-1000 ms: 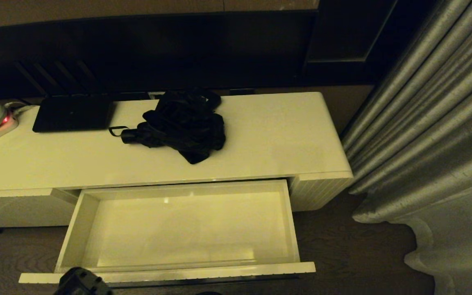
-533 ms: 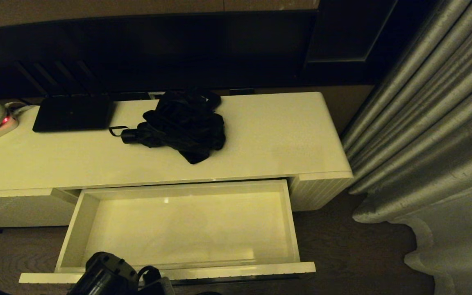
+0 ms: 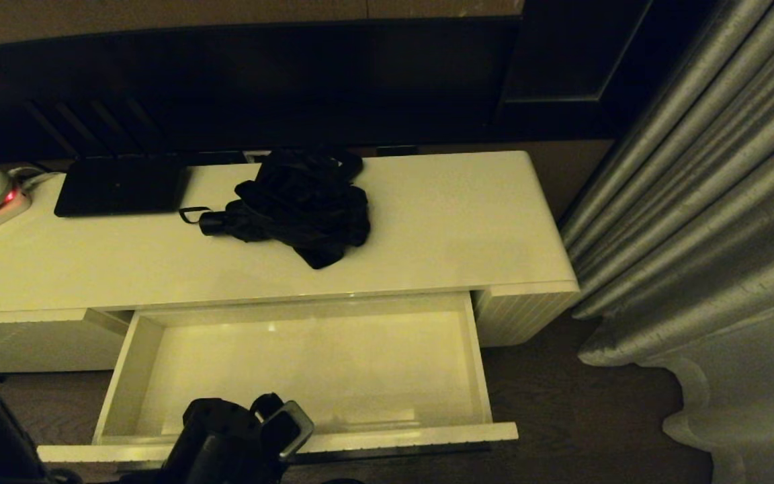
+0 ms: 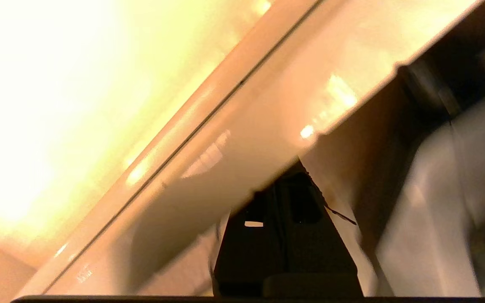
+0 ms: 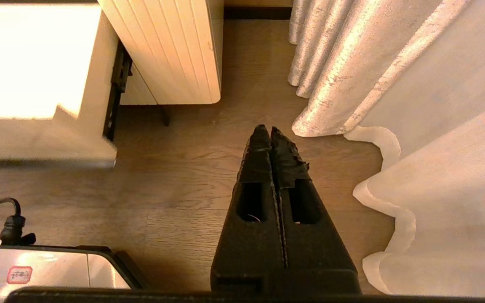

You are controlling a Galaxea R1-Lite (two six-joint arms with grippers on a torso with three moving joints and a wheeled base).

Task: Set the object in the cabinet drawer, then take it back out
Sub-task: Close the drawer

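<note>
Umbrella [image 3: 296,205]: black, plain fabric. Cabinet drawer [image 3: 306,363]: cream-white, smooth pale interior. Cabinet end panel [image 5: 171,50]: cream, vertically ribbed. Curtain [image 3: 703,202]: silvery grey, faintly textured. Floor [image 5: 192,185]: brown wood grain.

The head view looks forward and down on the cabinet drawer [image 3: 306,370], open at 6 o'clock. The left wrist view sits tight against the drawer's pale edge [image 4: 267,126]. The right wrist view faces forward and down at the floor [image 5: 183,176], sharing the drawer's corner [image 5: 36,84].
</note>
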